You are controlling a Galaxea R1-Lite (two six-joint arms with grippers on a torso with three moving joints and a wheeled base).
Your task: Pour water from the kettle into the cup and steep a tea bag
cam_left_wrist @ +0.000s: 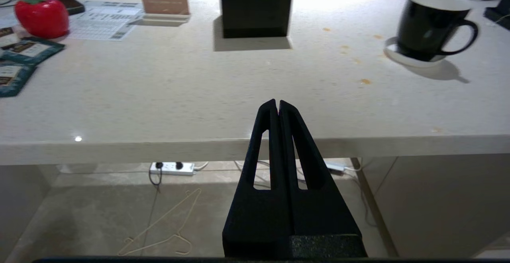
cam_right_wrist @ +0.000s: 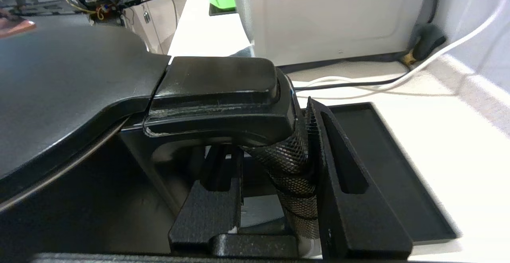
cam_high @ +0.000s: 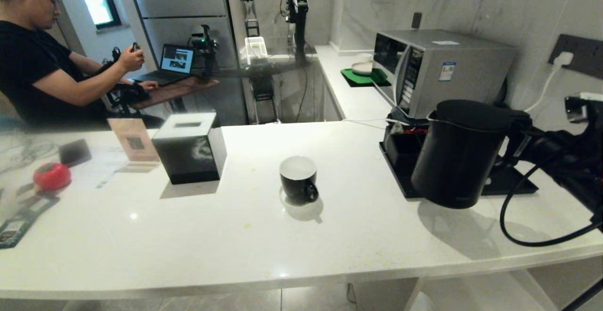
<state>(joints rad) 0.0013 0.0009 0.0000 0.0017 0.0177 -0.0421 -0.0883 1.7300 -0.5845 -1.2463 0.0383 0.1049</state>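
Right claw (cam_right_wrist: 279, 163) grips the kettle (cam_high: 459, 153) by its handle.

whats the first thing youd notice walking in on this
The black kettle at the counter's right stands out first: it hangs tilted above the worktop, casting a shadow, with the right gripper clamped on its handle. Left of it, mid-counter, the black cup sits upright, white inside showing. In the far left corner a person sits at a laptop.
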